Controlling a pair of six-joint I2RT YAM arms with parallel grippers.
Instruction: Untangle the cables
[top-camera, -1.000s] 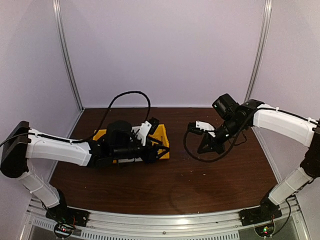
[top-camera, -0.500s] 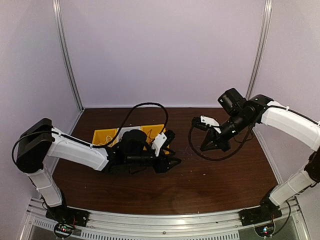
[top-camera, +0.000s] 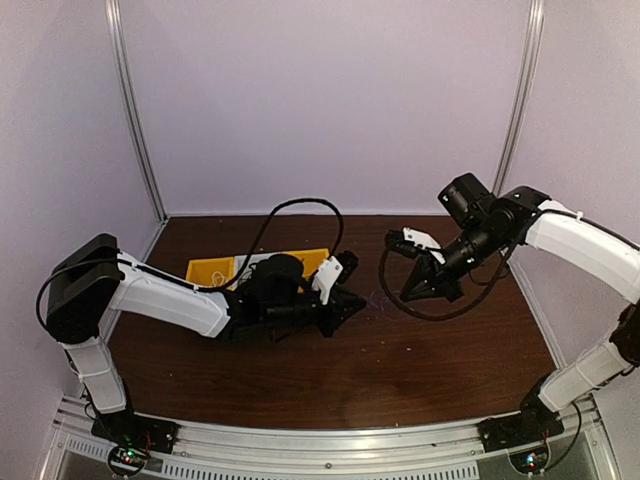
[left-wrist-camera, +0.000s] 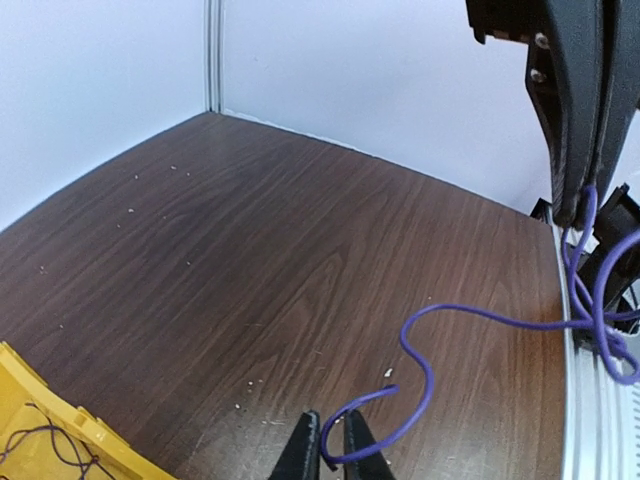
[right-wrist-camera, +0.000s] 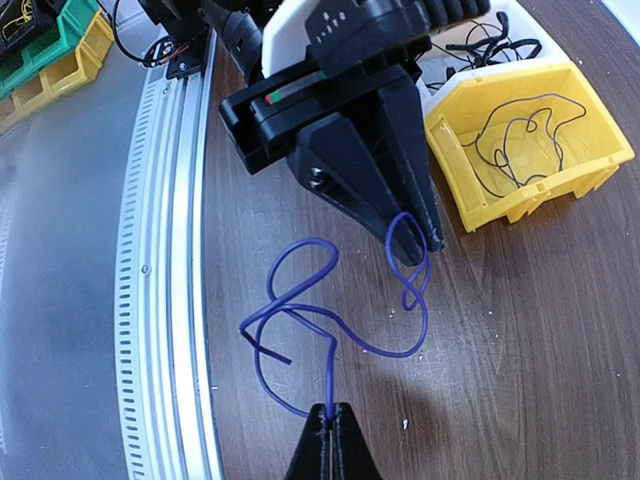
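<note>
The dark blue cable (left-wrist-camera: 480, 312) hangs in loose loops above the brown surface (top-camera: 400, 370) near its middle, strung between the two arms. The left tool (left-wrist-camera: 327, 447) is narrowed on a loop at one end, just right of the yellow bin (top-camera: 215, 268). The right tool (right-wrist-camera: 330, 428), to the right and slightly farther back, is clamped tight on the other end.

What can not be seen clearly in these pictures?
Top view: purple cable too thin and dark to follow.
Top view: yellow bin contents too small, partly behind the left arm.
Left wrist view: whether left fingers pinch the cable; gap tiny, at bottom edge.
</note>
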